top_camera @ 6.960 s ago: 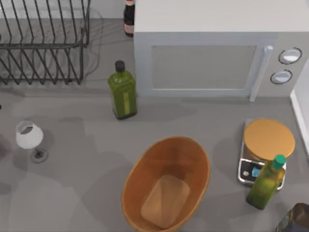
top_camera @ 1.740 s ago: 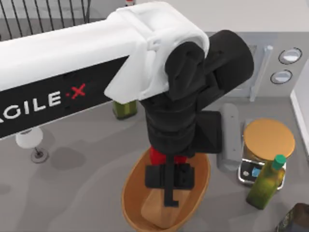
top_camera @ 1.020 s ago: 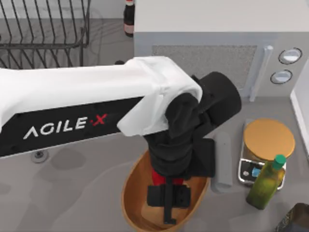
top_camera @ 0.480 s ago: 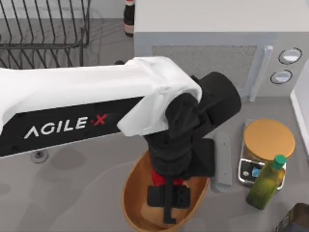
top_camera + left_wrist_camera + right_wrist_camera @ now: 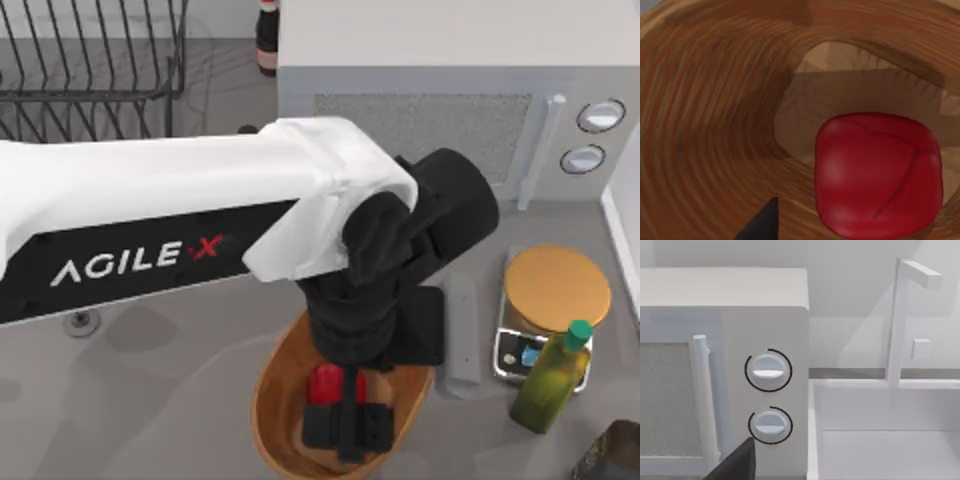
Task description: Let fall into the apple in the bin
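Red apple [image 5: 326, 383] sits low inside bin [image 5: 272, 400], on or just over flat wooden bottom — loose. My left gripper [image 5: 346, 420] hangs directly above, fingers spread, pinching nothing. I judge release step under way; next I lift left arm straight up, clear of ribbed walls. Right arm parked facing microwave [image 5: 725, 370].

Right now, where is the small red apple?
In the top view the small red apple lies inside the oval orange-brown wooden bin, low in the middle, just under the left gripper.
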